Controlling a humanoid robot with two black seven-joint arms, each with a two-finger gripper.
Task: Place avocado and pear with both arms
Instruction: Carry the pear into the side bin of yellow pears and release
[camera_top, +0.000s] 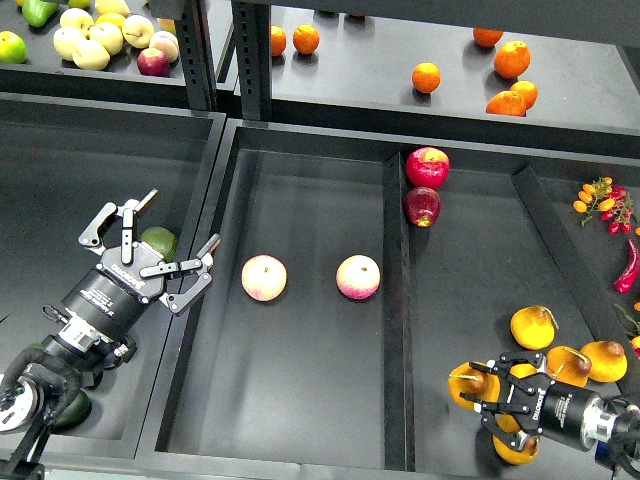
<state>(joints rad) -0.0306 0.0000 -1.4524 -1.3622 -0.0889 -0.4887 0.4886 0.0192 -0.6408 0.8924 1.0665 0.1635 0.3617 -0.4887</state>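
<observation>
Head view looks down on a dark bench split into black trays. From the lower left, the left gripper (163, 240) hangs with its fingers spread wide over the left tray's edge, and a dark green avocado (160, 240) shows just beyond it, between the fingers but not clamped. A second avocado (72, 411) lies near the arm's base, partly hidden. At the lower right, the right gripper (487, 392) has its fingers around an orange-yellow pear (470, 385), though whether they press on it I cannot tell (the fingers are dark and small). More pears (533, 327) sit close by in the same tray. Two pink-yellow fruits (264, 277) rest in the middle tray, well apart from both grippers, and two red apples (427, 167) sit at the divider above.
</observation>
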